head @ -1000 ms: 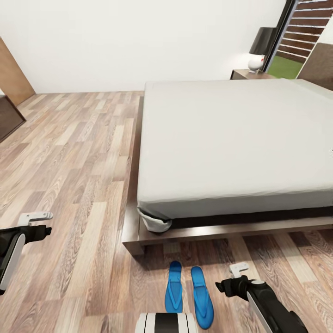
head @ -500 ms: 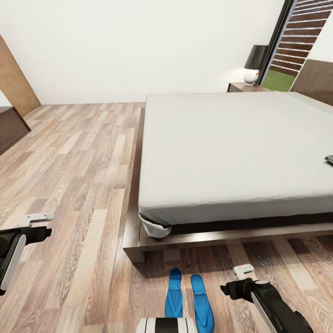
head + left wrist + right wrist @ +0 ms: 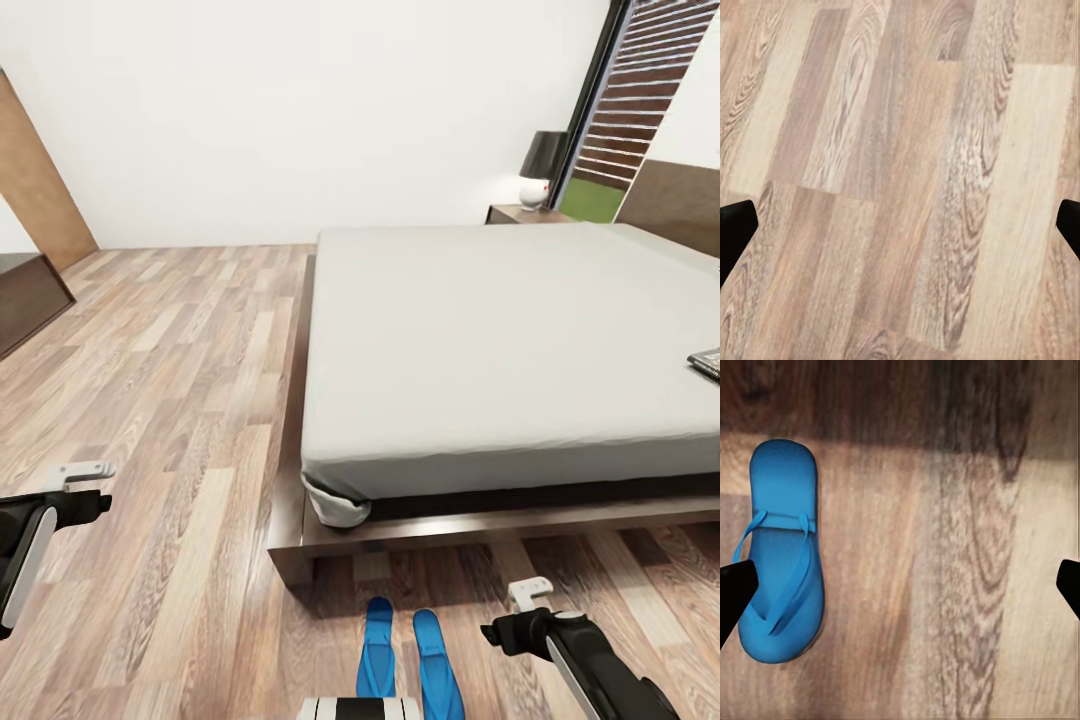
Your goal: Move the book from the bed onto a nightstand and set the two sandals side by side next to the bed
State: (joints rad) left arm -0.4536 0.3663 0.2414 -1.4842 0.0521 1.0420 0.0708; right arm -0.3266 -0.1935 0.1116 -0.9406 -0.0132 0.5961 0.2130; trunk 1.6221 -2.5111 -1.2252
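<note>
The bed (image 3: 520, 330), with a grey mattress on a dark wood frame, takes up the right half of the head view. The book (image 3: 708, 362) lies on the mattress at the picture's right edge, cut off by it. A dark nightstand (image 3: 515, 213) stands behind the bed's far corner. The two blue sandals (image 3: 377, 645) (image 3: 436, 655) lie side by side on the floor in front of the bed's near corner. My right gripper (image 3: 515, 612) hovers open just right of them, and one sandal (image 3: 781, 551) sits off to one side of its fingers. My left gripper (image 3: 88, 485) is open over bare planks (image 3: 900, 187) far to the left.
A black-shaded lamp (image 3: 538, 170) stands on the nightstand beside a tall window (image 3: 630, 110). A wooden panel (image 3: 35, 180) and a low dark bench (image 3: 25, 300) stand at the left. Wood floor (image 3: 170, 350) stretches left of the bed.
The whole head view has shifted: the bed and sandals sit lower in the picture and the book has come into view at the right edge. Both grippers stay open, much as before.
</note>
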